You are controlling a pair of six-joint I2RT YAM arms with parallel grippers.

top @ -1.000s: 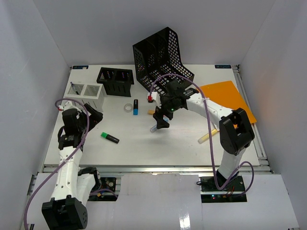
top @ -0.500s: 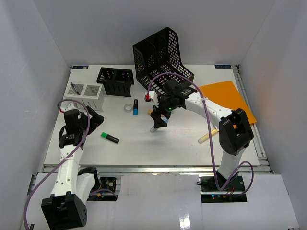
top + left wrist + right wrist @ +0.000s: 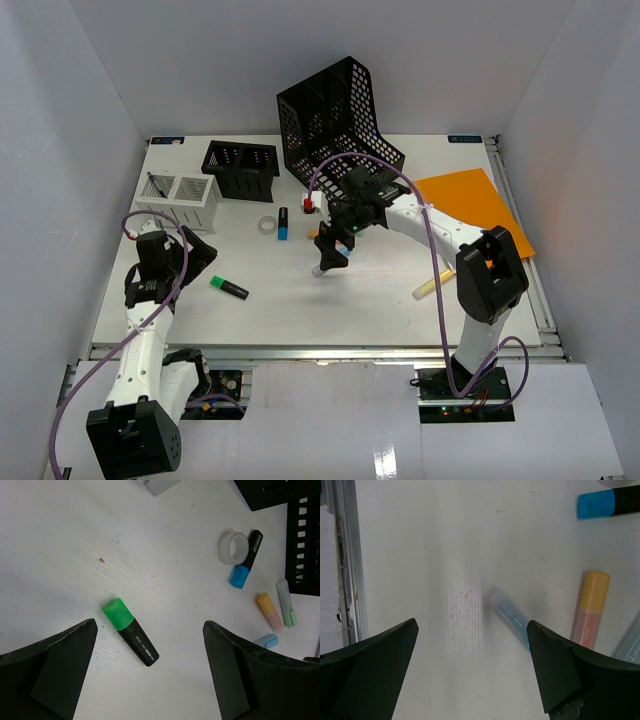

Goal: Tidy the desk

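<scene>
Lying between white walls (image 3: 60, 150), the bench (image 3: 330, 310) was a large, flat, white rectangle with a metal front rail (image 3: 320, 351). The left tool (image 3: 150, 626) and the right tool (image 3: 472, 625) hung over it, jaws wide apart, holding nothing.

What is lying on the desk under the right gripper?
A pale blue marker lies between the open fingers of the right gripper, one end hidden behind a finger. An orange marker lies beside it, on the desk.

landmark: black file rack (image 3: 340, 120) | orange folder (image 3: 475, 205): right of rack, flat on desk (image 3: 300, 320) | green highlighter (image 3: 229, 288): front-left of rack | right pincer (image 3: 328, 262): in front of rack | left pincer (image 3: 203, 250): far front-left of rack
</scene>
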